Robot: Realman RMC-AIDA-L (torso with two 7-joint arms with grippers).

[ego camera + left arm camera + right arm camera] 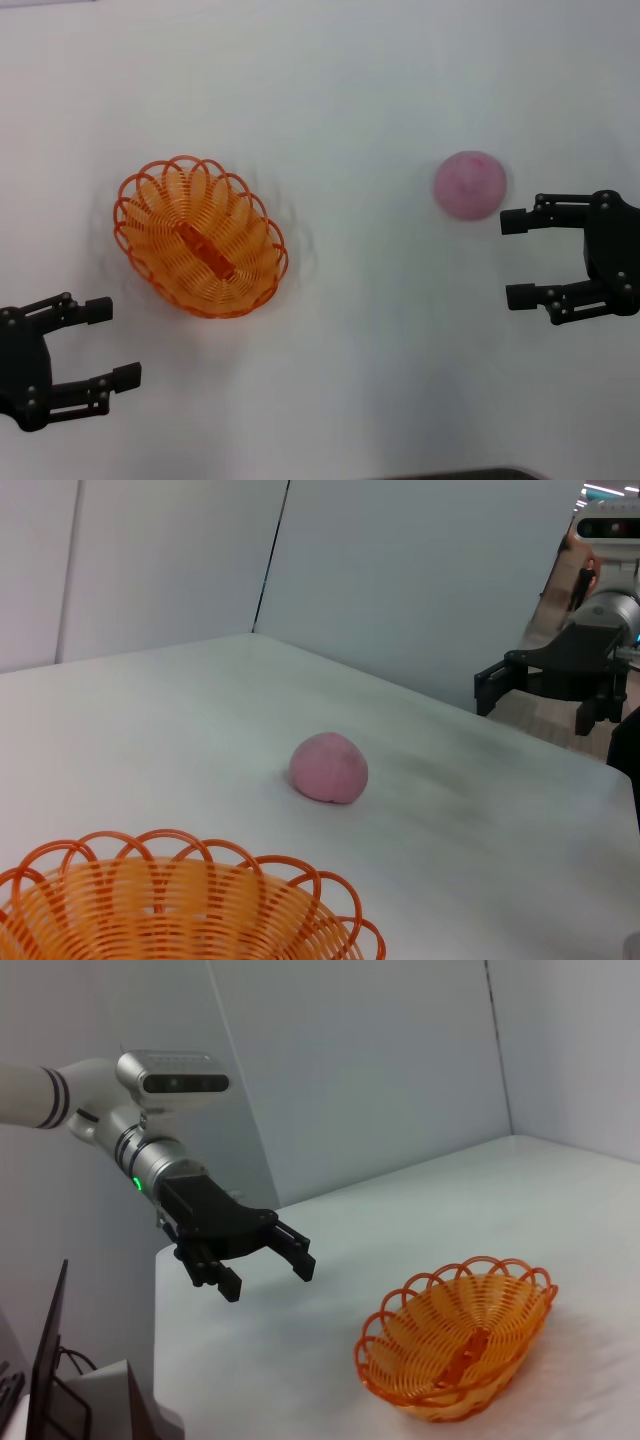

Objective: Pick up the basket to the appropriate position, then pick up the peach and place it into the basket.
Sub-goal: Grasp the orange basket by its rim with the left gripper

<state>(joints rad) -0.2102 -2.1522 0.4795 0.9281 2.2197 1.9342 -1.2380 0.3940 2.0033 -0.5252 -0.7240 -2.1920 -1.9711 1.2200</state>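
The oval orange wire basket (pixel 200 236) sits on the white table at the left of the head view; it also shows in the left wrist view (pixel 170 905) and the right wrist view (pixel 458 1335). The pale pink peach (pixel 469 184) lies on the table at the right, also in the left wrist view (pixel 329 767). My left gripper (pixel 112 343) is open and empty, below and left of the basket. My right gripper (pixel 518 258) is open and empty, just right of and slightly nearer than the peach.
The white table (pixel 360 330) stretches between basket and peach. White wall panels (pixel 400 570) stand behind it. A dark edge (pixel 460 474) shows at the table's front.
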